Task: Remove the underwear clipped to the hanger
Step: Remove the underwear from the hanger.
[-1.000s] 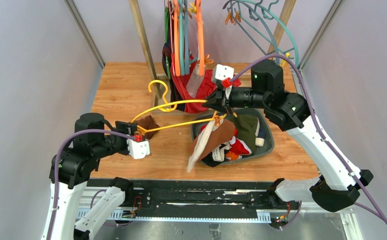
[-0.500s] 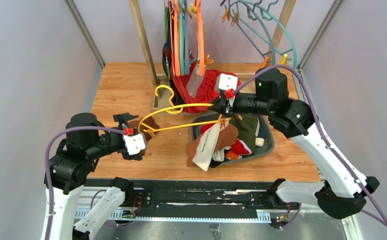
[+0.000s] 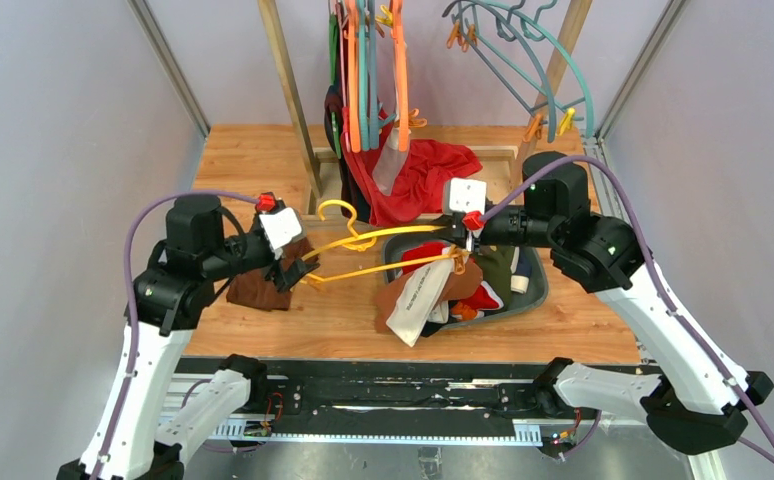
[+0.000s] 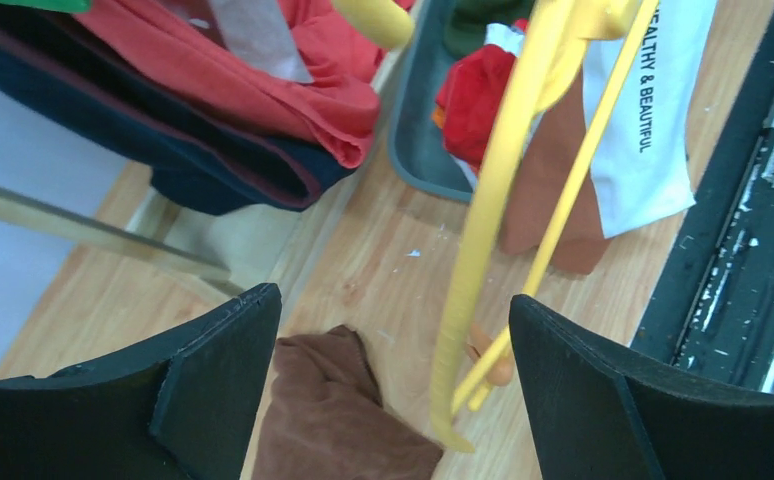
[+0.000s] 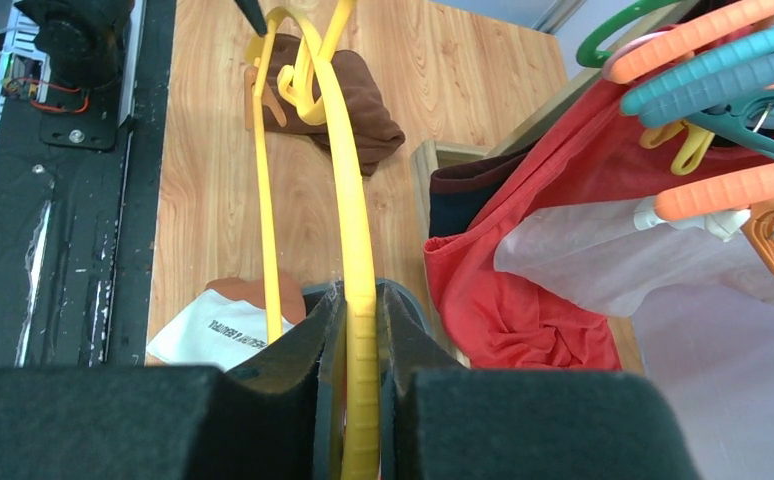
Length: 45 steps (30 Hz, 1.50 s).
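Still clipped at one end: keeping the brown, white-banded underwear [image 3: 421, 295] on the yellow hanger [image 5: 348, 200], draping it over the near-left rim of the grey bin [image 3: 541, 282] toward the front edge of the tabletop [image 3: 243, 170].
Pinching the hanger's bar tightly with the right gripper [image 5: 360, 320]; spreading the left gripper [image 4: 393, 305] wide, holding nothing, straddling the hanger's left tip above the dark brown cloth [image 3: 255, 288] toward the left edge. Risking dragging the hanger through that pinch instead of popping the clip, or closing on the cloth by mistake. Compared with a second ago: opening the left jaws wider, shifting away from the front edge, lowering the hanger toward the bin.
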{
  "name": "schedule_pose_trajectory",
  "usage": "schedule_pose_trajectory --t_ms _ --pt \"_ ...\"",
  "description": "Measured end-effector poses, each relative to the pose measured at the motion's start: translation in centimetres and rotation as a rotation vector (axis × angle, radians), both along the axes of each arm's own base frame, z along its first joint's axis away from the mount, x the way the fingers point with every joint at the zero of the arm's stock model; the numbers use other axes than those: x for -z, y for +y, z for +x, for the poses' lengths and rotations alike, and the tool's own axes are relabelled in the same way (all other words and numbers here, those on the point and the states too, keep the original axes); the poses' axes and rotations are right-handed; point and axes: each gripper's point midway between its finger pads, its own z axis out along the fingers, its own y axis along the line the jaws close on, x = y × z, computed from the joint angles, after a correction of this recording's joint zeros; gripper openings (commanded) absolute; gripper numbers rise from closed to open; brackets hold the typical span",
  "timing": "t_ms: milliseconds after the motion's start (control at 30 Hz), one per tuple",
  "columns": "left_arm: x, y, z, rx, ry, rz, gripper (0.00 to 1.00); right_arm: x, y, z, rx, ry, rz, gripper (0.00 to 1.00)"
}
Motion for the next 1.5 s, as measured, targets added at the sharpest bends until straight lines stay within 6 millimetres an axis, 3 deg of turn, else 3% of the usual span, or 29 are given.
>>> schedule_pose_trajectory --t_ms 300,567,667,733,767,900,1200,1333,1500 --pt "2.4 -1.8 -0.6 0.098 0.138 -0.035 0.64 0.4 -0.2 -1.2 -0.055 -0.01 -0.007 0.01" --pt "2.6 -2.5 -1.4 0.152 0.162 -0.061 0.45 0.3 -0.1 -1.4 -0.07 -0.014 -0.004 0.01" --pt "2.5 -2.6 -1.7 0.166 0.163 -0.065 0.3 0.3 -0.1 -1.3 -0.069 -0.015 -0.003 0.01" --pt "2.5 -2.6 -1.9 0.175 0.159 -0.066 0.06 0.3 -0.1 -1.3 -0.068 -0.019 0.001 0.01" --pt "2.5 -2.6 -2.1 0.182 0.155 -0.063 0.01 0.4 -0.1 -1.2 -0.065 -0.02 0.002 0.01" --pt "2.2 -2.4 -2.7 0.193 0.122 -0.054 0.0 0.8 -0.2 -0.8 -0.047 -0.009 0.009 0.02" --pt "1.9 -0.7 -3.0 0.12 0.05 0.014 0.0 1.1 -0.1 -0.9 -0.05 0.005 0.015 0.58" --pt "0.5 1.0 -2.7 0.039 -0.019 0.072 0.0 -0.1 -0.3 -0.7 -0.038 -0.012 0.01 0.63" --pt "-4.0 3.4 -2.6 -0.084 -0.15 0.113 0.0 -2.7 -0.8 -0.9 -0.024 -0.061 0.029 0.63"
